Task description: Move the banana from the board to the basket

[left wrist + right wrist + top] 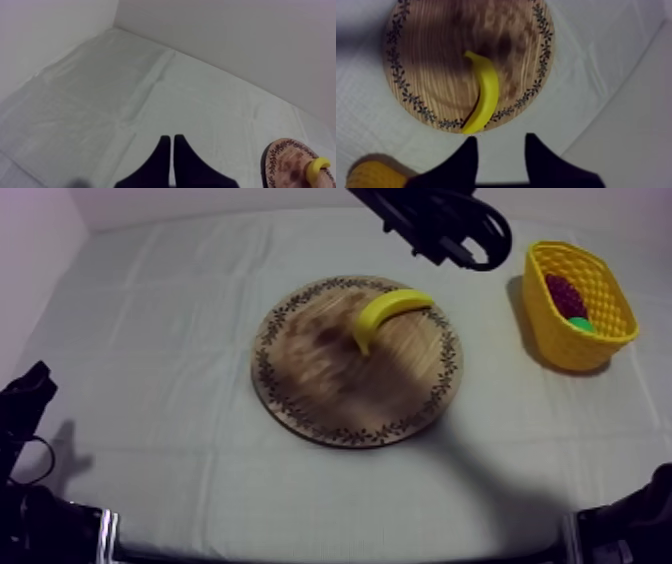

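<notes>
one yellow basket (572, 348) stands near the table's right edge. it holds a dark reddish bunch of grapes (565, 294) and one green piece (581, 325) i cannot name. one round wooden board (330, 378) lies mid-table, and the single banana (392, 311) rests on its far right part, one end reaching the patterned rim. the right gripper (501, 141) hangs just off that rim by the banana's end, fingers apart and empty. the left gripper (171, 139) sits low at its own side, fingers pressed together. bare cloth (150, 338) spreads wide left of the board.
</notes>
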